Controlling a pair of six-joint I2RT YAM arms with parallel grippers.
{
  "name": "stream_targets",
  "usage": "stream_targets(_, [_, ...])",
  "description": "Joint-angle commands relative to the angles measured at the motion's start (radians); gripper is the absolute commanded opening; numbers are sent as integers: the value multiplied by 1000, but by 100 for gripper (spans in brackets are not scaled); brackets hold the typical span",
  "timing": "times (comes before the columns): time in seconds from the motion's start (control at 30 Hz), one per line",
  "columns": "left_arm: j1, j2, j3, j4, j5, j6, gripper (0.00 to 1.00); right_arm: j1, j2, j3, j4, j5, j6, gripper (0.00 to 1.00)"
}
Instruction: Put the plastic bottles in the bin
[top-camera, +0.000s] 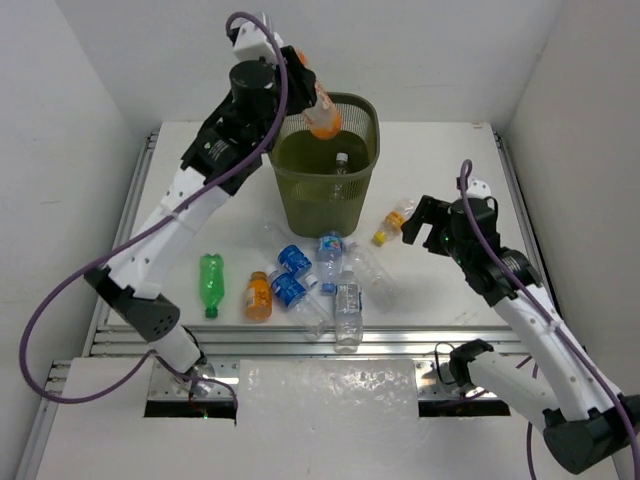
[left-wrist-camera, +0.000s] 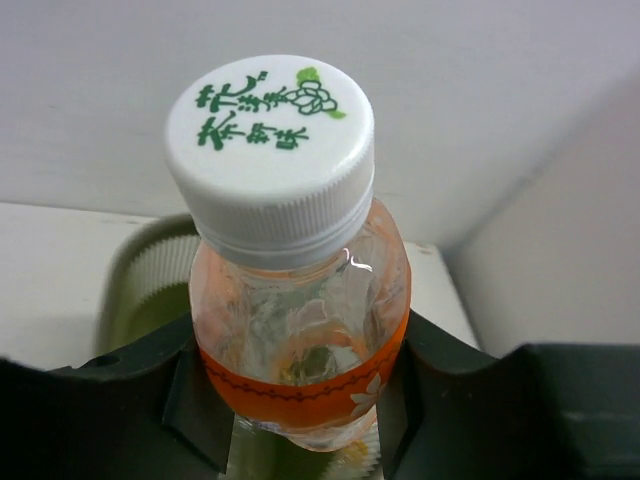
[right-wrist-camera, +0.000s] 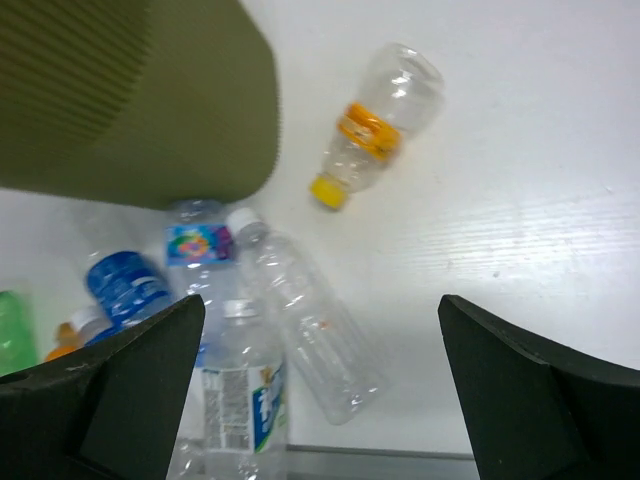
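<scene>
My left gripper (top-camera: 305, 95) is shut on an orange-labelled bottle (top-camera: 322, 118) with a white cap (left-wrist-camera: 270, 150), held over the rim of the olive-green bin (top-camera: 372, 140). One clear bottle (top-camera: 342, 160) lies inside the bin. My right gripper (top-camera: 418, 222) is open and empty, above the table right of the bin, close to a clear yellow-capped bottle (top-camera: 391, 226), which also shows in the right wrist view (right-wrist-camera: 375, 125). On the table in front of the bin lie a green bottle (top-camera: 210, 281), an orange bottle (top-camera: 259, 296) and several clear bottles (top-camera: 347, 297) with blue or white labels (right-wrist-camera: 245, 405).
White walls enclose the table on three sides. A metal rail (top-camera: 300, 345) runs along the near edge. The bin's wall (right-wrist-camera: 140, 100) fills the upper left of the right wrist view.
</scene>
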Motion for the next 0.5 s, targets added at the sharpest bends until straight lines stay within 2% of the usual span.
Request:
stream_targets(0.0, [87, 106, 64, -48, -62, 47, 19, -18, 76, 6, 41, 119, 58, 99])
stream_targets(0.03, [99, 147, 84, -59, -43, 40, 30, -22, 109, 14, 60, 125, 66, 99])
stream_targets(0.1, [118, 172, 72, -67, -22, 35, 89, -35, 197, 22, 94, 187, 139, 99])
stream_targets(0.13, [119, 172, 60, -62, -19, 34, 99, -39, 227, 13, 126, 192, 147, 99])
stream_targets(0.23, [119, 131, -2, -15, -5, 21, 100, -85, 362, 9, 243, 122, 155, 99])
stream_targets(0.37, [116, 49, -49, -7, 14, 40, 100, -157, 544, 46, 277, 35, 222, 99])
stream_targets(0.47, [104, -36, -121, -27, 12, 57, 100, -163, 650, 71, 321, 10, 225, 99])
